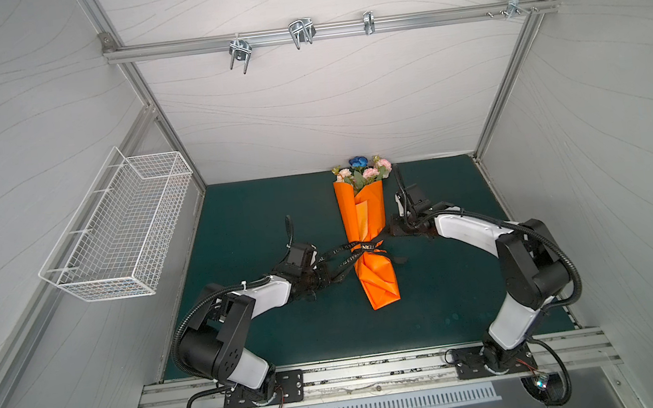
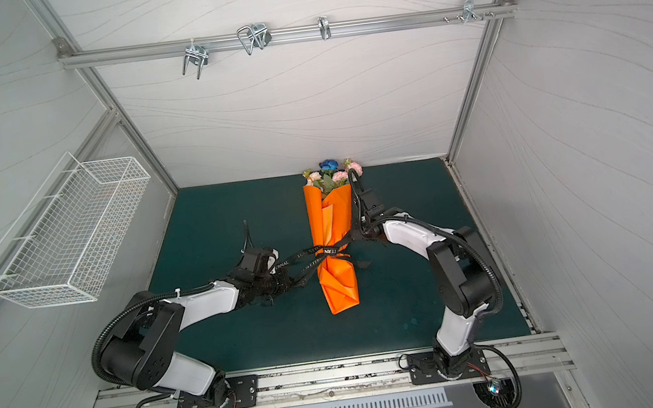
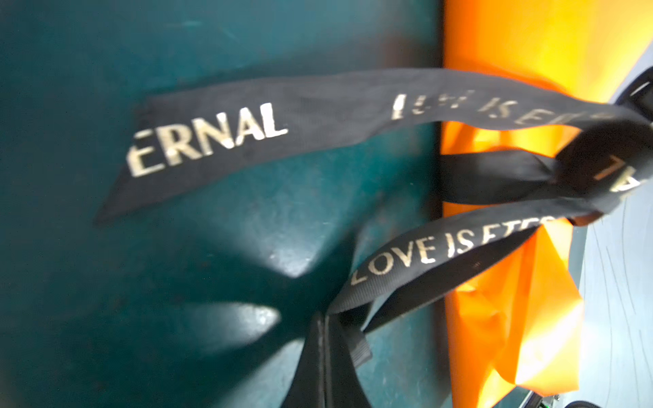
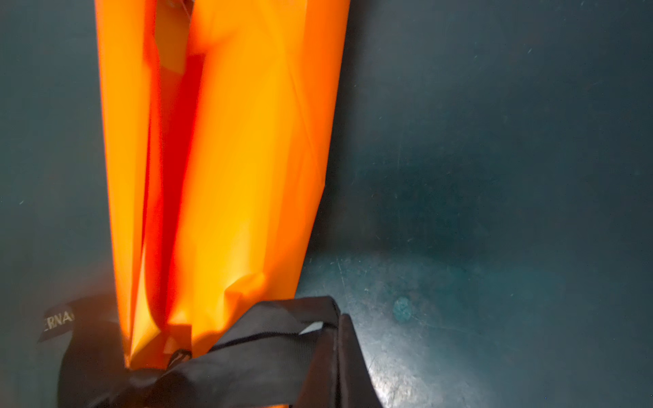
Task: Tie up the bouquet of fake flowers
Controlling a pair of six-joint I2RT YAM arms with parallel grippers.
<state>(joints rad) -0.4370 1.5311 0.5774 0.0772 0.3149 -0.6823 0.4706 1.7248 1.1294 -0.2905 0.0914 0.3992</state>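
Left gripper point(image 3: 325, 356) is clenched on one black lettered ribbon point(image 3: 247, 130) beside the one orange wrapping paper point(image 1: 365, 225); right gripper point(image 4: 337, 353) pinches it on the paper's opposite side; one bouquet of fake flowers point(image 1: 361, 172) pokes from the paper's far end, stems hidden inside.

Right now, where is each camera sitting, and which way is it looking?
Top views: high overhead, looking down and forward at mat and bouquet in paper; left arm and right arm show whole.
Left wrist: on the left arm, looking past the shut left gripper at the ribbon it pinches.
Right wrist: on the right arm, looking past the shut right gripper along the paper.
Shared: all show ribbon and paper.
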